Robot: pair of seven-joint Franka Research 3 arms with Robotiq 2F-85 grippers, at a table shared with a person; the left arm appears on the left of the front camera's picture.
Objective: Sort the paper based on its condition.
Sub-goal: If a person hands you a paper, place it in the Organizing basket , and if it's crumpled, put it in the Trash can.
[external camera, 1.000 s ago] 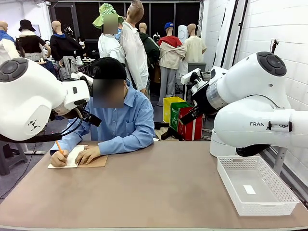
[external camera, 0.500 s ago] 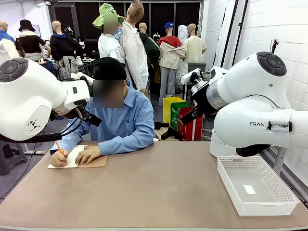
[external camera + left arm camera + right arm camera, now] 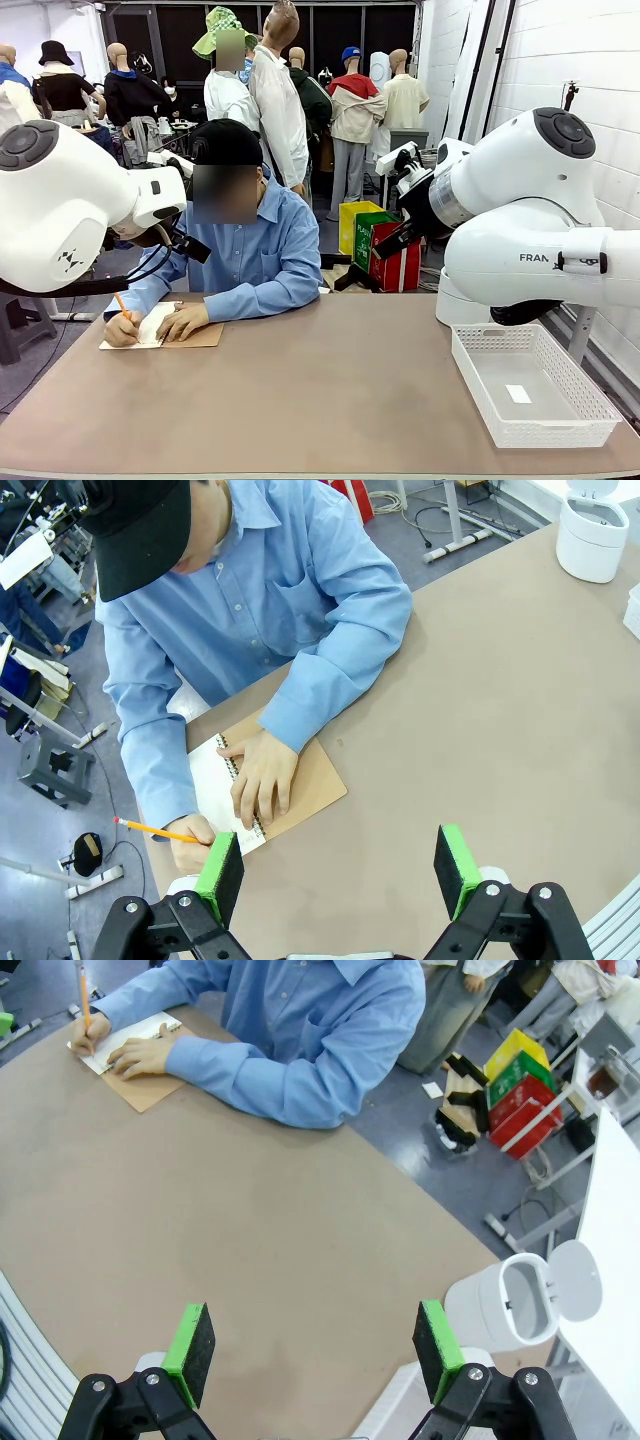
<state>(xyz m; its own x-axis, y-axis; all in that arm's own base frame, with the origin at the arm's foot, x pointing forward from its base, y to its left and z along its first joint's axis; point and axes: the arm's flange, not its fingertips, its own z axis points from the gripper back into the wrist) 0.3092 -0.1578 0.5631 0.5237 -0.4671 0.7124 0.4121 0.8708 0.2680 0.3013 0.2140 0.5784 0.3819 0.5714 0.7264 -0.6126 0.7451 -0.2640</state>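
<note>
No loose sheet of paper is in view. At the far left of the table a person writes with an orange pencil [image 3: 155, 830] on the white page [image 3: 150, 330] of a spiral notebook [image 3: 310, 780] with a brown cover, the other hand [image 3: 262, 775] lying flat on it. My left gripper [image 3: 338, 865] hangs open high above the table, close to the notebook, with nothing between its green pads. My right gripper [image 3: 313, 1345] is also open and empty, raised over the table's middle, with the notebook [image 3: 140, 1088] far off.
A white mesh basket [image 3: 590, 400] stands at the right front of the table with a tiny white tag [image 3: 518, 394] on its floor. A white lidded bin [image 3: 515, 1305] stands on the table, at its back right. Both arms [image 3: 60, 200] are held up off the table.
</note>
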